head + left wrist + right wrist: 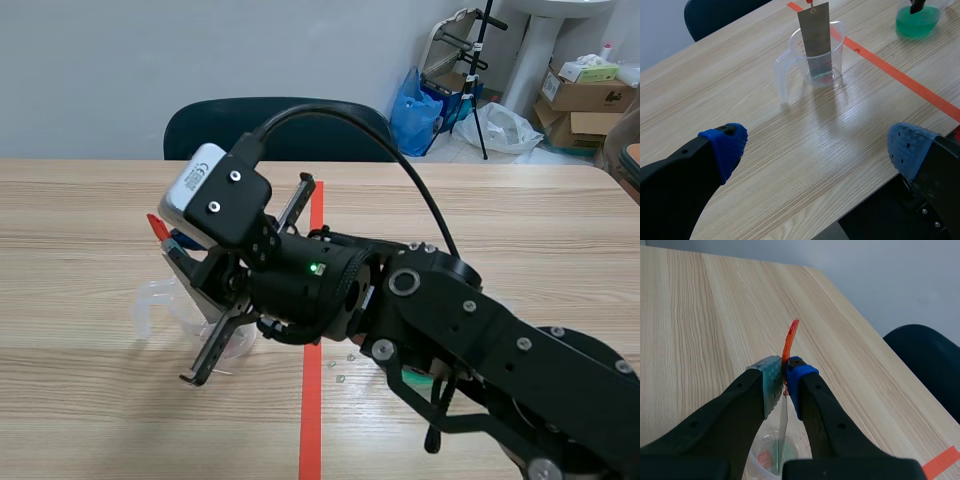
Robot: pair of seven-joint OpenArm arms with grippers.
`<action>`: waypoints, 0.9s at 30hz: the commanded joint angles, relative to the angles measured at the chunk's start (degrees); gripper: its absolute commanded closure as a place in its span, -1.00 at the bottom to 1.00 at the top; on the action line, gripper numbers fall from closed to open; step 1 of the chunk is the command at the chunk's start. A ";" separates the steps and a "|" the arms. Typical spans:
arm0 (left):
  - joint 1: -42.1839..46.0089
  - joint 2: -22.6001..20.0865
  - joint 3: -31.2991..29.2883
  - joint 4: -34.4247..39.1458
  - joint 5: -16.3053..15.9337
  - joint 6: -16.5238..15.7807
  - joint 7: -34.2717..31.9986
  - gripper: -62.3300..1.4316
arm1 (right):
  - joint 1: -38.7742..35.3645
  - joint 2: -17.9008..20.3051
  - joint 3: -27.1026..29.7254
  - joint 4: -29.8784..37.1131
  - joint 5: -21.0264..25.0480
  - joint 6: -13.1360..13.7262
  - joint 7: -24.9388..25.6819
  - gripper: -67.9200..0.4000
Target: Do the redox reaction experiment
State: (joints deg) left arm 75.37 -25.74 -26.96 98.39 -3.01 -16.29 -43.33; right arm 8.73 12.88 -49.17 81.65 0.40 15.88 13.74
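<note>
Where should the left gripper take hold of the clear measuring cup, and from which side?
Grip the cup by its looped handle, approaching level from the handle side; the metal strip hanging inside, held by the right gripper, blocks any top approach.

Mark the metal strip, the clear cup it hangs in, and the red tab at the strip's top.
metal strip (815, 35), left wrist view, upper flat face.
clear cup (838, 50), left wrist view, side wall beside the strip.
red tab (791, 337), right wrist view, the end sticking out past the fingers.
</note>
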 commanded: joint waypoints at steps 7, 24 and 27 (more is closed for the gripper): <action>0.07 0.11 0.04 0.98 -0.57 0.13 -0.81 -0.91 | 1.75 -0.02 2.80 3.74 4.39 0.02 -1.22 0.94; 0.07 0.11 0.04 0.98 -0.57 0.13 -0.81 -0.91 | 1.75 -0.02 6.54 17.97 12.39 0.22 -16.68 0.94; 0.07 0.11 0.04 0.98 -0.57 0.13 -0.81 -0.91 | 1.77 -0.02 6.97 20.61 13.35 0.20 -18.78 0.94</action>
State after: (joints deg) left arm 75.37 -25.76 -26.96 98.39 -3.01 -16.29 -43.33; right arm 9.02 12.88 -42.78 100.97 12.97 16.29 -5.34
